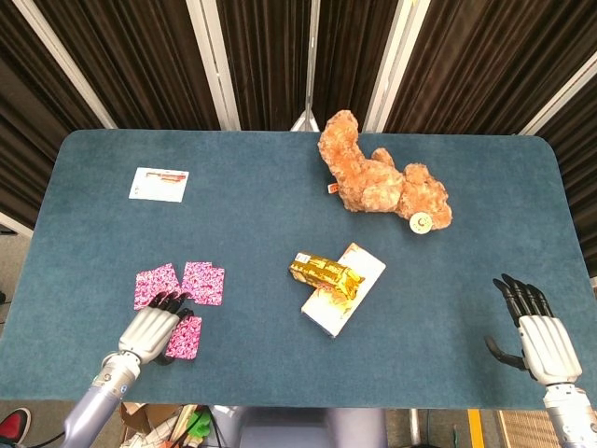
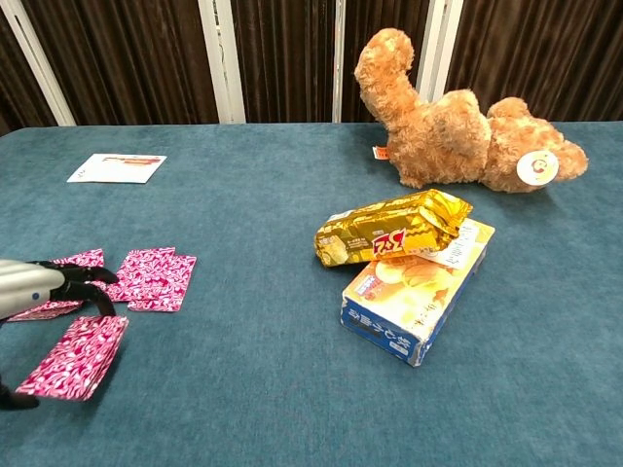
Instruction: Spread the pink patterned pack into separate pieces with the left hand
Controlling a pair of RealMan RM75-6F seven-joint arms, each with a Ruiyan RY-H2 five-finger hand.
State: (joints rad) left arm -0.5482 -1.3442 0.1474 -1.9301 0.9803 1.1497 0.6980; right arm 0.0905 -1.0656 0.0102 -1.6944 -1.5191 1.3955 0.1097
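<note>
Pink patterned piece [image 2: 76, 356] pinched in left hand [image 1: 154, 328], at 6 o'clock of the pieces [image 1: 182, 283] laid on table [image 1: 280, 205]. Right hand [image 1: 536, 333] idle, fingers apart.

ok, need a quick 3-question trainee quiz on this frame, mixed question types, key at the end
1. True or false: the left hand holds one pink patterned piece apart from the others.
2. In how many spots do pink patterned pieces show in the head view?
3. Multiple choice: what lies on top of the blue snack box?
A) the teddy bear
B) the gold snack bag
C) the white card

Key:
1. True. The piece in the hand sits nearer the table's front edge than the pieces lying side by side.
2. Three.
3. B. The bear and the card each lie elsewhere on the table. The right hand is open, away from everything.
</note>
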